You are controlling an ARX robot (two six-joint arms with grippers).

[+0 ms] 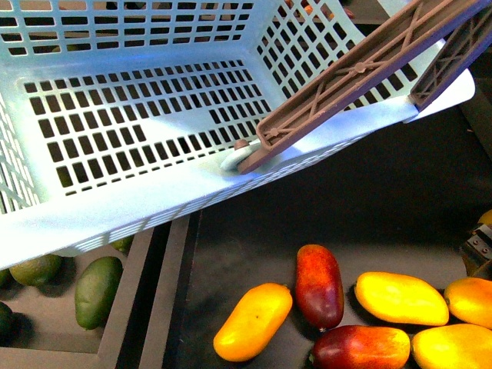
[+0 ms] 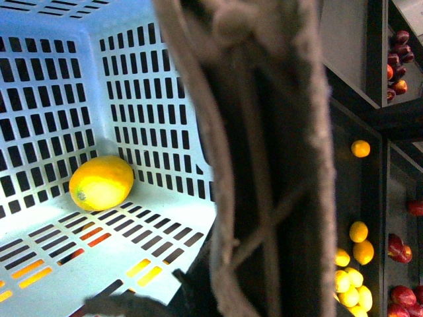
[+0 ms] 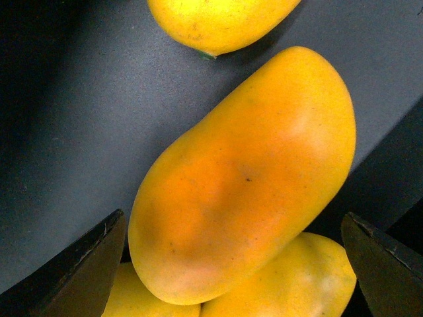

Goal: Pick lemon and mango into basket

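The lemon lies inside the basket, against its slotted wall, so the mango is what remains to pick. It rests on the dark shelf, lying partly on other yellow mangoes. The right gripper hovers just above it, fingers spread wide on either side of one end. The fruit looks firm, smooth-skinned and fairly heavy, likely to slip from a pinch near a tapering end. Closing across its broad middle with moderate force seems safest against bruising. The blurred brown handle fills the left wrist view, so I cannot tell whether the left gripper clamps it.
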